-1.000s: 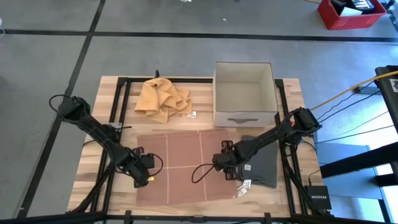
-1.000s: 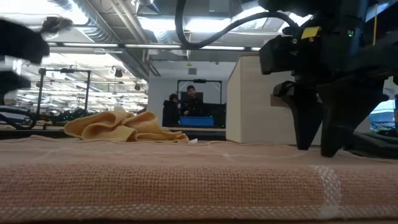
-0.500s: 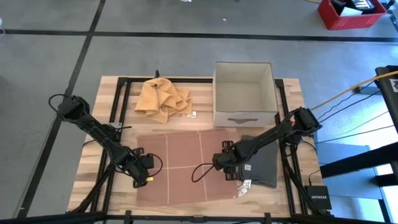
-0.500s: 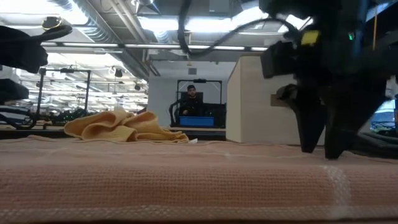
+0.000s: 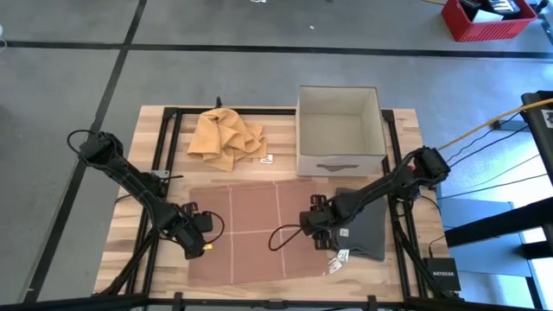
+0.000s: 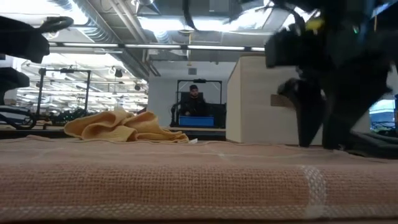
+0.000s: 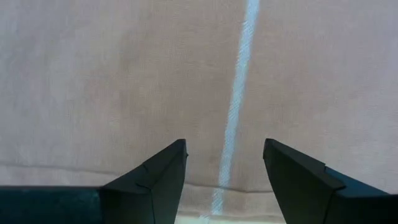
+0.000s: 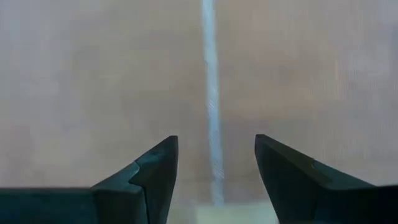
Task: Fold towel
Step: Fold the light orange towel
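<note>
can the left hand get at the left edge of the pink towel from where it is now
Probably yes. The left hand sits open right over the left edge of the pink towel, which lies flat with nothing on that side. The yellow towel and the box are farther back, out of the way.

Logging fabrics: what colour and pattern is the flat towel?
Reddish-brown towel with thin pale grid lines, clearest in the high view.

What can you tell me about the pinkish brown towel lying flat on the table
The pinkish brown towel is a woven rectangle crossed by thin pale stripes, spread flat on the front middle of the wooden table. The left gripper is at its left edge, the right gripper at its right edge, both open.
</note>
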`<state>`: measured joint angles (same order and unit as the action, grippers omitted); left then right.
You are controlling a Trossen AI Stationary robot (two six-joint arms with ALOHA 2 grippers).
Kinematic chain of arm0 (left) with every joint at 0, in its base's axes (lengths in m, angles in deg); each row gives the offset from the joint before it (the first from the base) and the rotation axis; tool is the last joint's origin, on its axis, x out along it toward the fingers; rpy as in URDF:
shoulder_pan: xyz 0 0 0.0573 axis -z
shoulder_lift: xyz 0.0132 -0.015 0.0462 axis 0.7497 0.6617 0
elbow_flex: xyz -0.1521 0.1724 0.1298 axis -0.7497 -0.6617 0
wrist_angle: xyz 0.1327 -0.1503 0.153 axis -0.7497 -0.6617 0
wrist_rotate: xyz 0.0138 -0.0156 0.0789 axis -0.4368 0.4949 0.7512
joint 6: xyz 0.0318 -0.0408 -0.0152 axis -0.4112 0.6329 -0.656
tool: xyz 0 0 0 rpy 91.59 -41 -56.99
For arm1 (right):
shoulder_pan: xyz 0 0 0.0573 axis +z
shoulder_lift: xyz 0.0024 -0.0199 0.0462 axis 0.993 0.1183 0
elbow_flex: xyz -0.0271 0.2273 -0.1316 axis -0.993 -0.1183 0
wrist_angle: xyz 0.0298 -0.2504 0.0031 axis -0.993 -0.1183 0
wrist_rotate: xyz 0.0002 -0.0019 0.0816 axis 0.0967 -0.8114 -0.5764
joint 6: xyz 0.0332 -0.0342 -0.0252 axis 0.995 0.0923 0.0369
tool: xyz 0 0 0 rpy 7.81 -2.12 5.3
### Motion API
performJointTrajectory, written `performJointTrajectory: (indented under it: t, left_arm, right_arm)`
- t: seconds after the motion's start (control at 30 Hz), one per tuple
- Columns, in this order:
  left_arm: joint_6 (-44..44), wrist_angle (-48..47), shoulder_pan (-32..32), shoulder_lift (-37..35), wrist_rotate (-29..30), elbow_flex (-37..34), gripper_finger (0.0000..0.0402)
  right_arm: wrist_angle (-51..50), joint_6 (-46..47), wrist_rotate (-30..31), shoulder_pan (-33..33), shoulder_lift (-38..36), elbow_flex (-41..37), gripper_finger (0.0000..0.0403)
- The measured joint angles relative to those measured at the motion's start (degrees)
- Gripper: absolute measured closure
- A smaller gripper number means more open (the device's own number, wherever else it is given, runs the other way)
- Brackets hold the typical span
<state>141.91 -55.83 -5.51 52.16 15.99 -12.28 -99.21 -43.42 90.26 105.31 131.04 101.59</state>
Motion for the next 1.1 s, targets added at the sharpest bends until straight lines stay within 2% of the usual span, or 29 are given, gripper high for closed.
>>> performJointTrajectory:
  t: [0.27,0.87,0.97,1.1]
  left_arm:
    - [-0.18,0.86,0.12,0.02,0.17,-0.82,0.0195]
    - [-0.39,5.04,0.18,-0.26,-1.84,-6.42,0.0195]
    - [-0.87,5.0,0.18,-0.26,-1.84,-6.48,0.0206]
    - [-0.92,4.93,0.18,-0.24,-1.81,-6.54,0.0243]
  right_arm:
    - [9.91,1.61,0.13,0.05,-0.42,-6.37,0.0187]
    - [10.89,1.59,1.97,0.03,-0.15,-6.66,0.0187]
    - [10.79,1.57,2.03,0.03,-0.11,-6.68,0.0187]
    - [10.5,1.54,2.06,0.03,-0.08,-6.68,0.0189]
